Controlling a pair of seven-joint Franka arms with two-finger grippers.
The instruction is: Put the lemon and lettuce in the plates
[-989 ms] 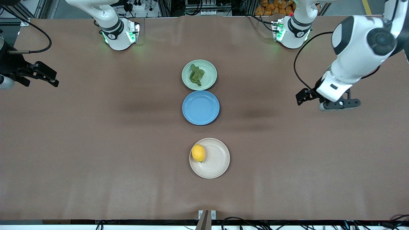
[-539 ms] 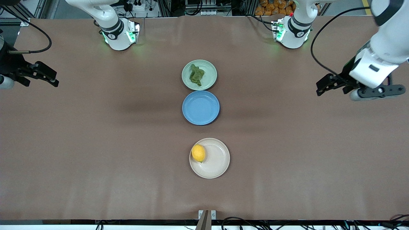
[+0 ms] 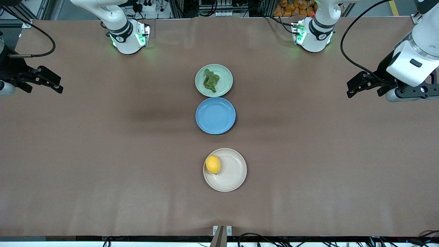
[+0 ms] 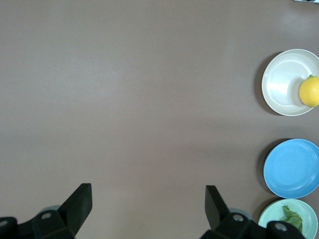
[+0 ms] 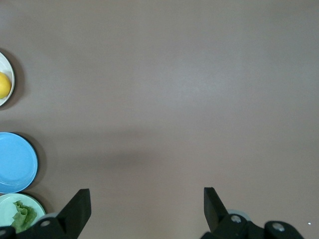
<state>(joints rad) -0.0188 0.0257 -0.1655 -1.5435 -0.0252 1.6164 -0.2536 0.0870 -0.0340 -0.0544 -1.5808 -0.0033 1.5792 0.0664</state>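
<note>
We read no writing, our left gripper (image 3: 356, 88) now nearer its table end, right gripper (image 3: 51, 84) unmoved, both wide open, empty, lemon (image 3: 213, 164) and lettuce (image 3: 210, 80) plated.

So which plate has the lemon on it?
Three plates sit in a row down the middle of the brown table. The cream-beige plate is the one nearest the front camera, below the blue plate. Only it holds the small yellow lemon, resting by its rim.
</note>
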